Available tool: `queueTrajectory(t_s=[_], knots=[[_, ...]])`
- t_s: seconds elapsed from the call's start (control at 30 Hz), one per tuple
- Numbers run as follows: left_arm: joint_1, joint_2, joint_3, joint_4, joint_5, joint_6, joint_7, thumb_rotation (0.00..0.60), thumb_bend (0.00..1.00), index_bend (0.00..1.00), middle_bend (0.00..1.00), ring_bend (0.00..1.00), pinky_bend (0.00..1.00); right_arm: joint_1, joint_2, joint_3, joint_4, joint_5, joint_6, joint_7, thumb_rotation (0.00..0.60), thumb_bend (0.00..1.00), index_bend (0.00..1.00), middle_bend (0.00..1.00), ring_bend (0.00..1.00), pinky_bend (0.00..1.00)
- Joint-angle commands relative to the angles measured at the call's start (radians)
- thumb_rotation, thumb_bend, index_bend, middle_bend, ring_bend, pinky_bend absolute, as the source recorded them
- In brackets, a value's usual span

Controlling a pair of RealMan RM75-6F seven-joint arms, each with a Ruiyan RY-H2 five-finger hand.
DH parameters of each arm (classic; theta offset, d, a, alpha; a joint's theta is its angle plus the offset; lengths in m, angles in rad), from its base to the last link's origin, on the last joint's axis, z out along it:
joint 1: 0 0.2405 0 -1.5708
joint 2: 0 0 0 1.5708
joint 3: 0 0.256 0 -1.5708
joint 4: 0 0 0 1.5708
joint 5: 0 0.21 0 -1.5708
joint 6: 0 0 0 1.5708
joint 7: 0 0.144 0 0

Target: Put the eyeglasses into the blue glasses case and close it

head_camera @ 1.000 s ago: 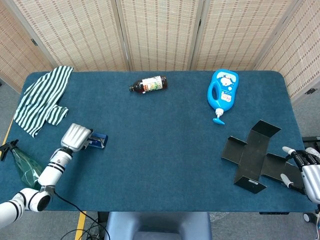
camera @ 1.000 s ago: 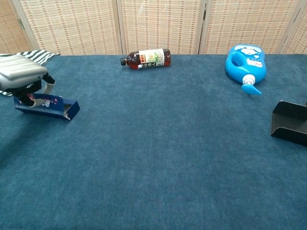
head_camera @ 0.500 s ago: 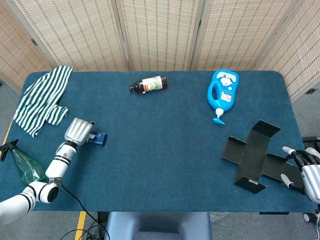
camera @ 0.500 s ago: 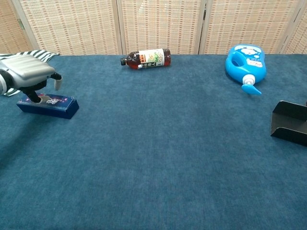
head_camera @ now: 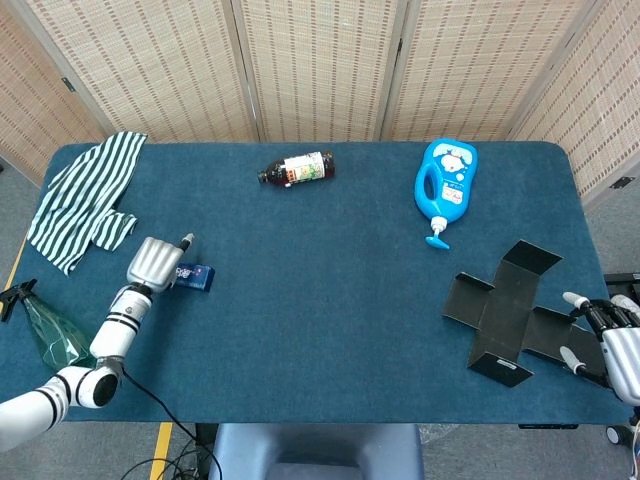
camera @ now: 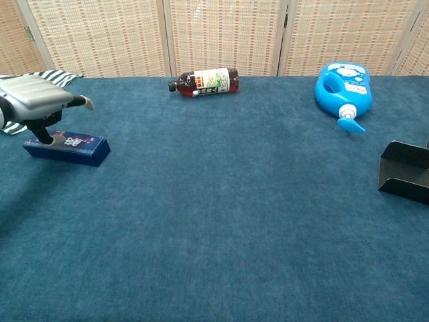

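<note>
1. One dark blue oblong glasses case (head_camera: 196, 277) (camera: 67, 147), flat on the teal carpeted table (head_camera: 330, 300) near its left side, lid down and flush. Gaped open and tipped a second ago; already shut under the pressing hand half a second ago, and unchanged since.
2. No eyeglasses to be seen anywhere in either view. Presumably inside the shut case, but impossible to confirm.
3. Silver-backed left hand (head_camera: 155, 262) (camera: 37, 94) poised just above the case's left end, gripping nothing. Fingers loosened and apart, one stretched forward, one dark digit reaching down to touch the lid. Sits about as high as half a second ago, but the pressing looks to be over.
4. Pale right hand (head_camera: 605, 340) at the table's right front edge, fingers spread, empty, unmoved over the last second, just beside the flattened black cardboard box (head_camera: 505, 315).
5. Points to the closing step being done. Probably only left to lift the left hand clear, without dragging the case or springing the lid.
6. Further out, all unmoved:
   - dark brown bottle (head_camera: 297, 168) lying on its side;
   - bright blue plastic jug (head_camera: 446, 185), also lying down;
   - green-and-white striped cloth (head_camera: 85, 195) at the far left corner;
   - green spray bottle (head_camera: 45, 325) at the left edge.
</note>
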Motion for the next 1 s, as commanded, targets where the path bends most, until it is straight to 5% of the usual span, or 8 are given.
queueTrajectory(t_s=[0.03,0.53,0.83,0.93,1.0], knots=[[0.025,0.057,0.019,-0.09,-0.012,0.022,0.008,0.6,0.39,0.15,0.88,0.86,0.98,0.001,0.0,0.0,0.002,-0.001,0.0,0.002,0.6,0.25,0.18,0.37,0.26,0.28],[-0.001,-0.029,0.049,0.038,-0.069,-0.04,0.01,0.6,0.39,0.17,0.88,0.85,0.98,-0.002,-0.001,-0.001,0.005,0.0,0.003,0.006,0.6,0.25,0.18,0.37,0.26,0.28],[-0.003,-0.075,0.057,0.114,-0.004,-0.019,-0.062,0.6,0.39,0.5,0.89,0.87,0.98,-0.002,-0.001,-0.002,0.003,0.003,0.002,0.002,0.6,0.25,0.18,0.37,0.26,0.28],[0.0,-0.078,0.056,0.117,-0.005,-0.019,-0.067,0.6,0.39,0.44,0.89,0.87,0.98,-0.002,0.0,-0.002,0.002,0.003,0.001,0.003,0.6,0.25,0.18,0.37,0.26,0.28],[0.003,-0.076,0.054,0.112,-0.006,-0.012,-0.07,0.6,0.37,0.32,0.88,0.86,0.98,-0.002,0.0,-0.001,0.002,0.003,0.0,0.002,0.6,0.25,0.18,0.37,0.26,0.28]])
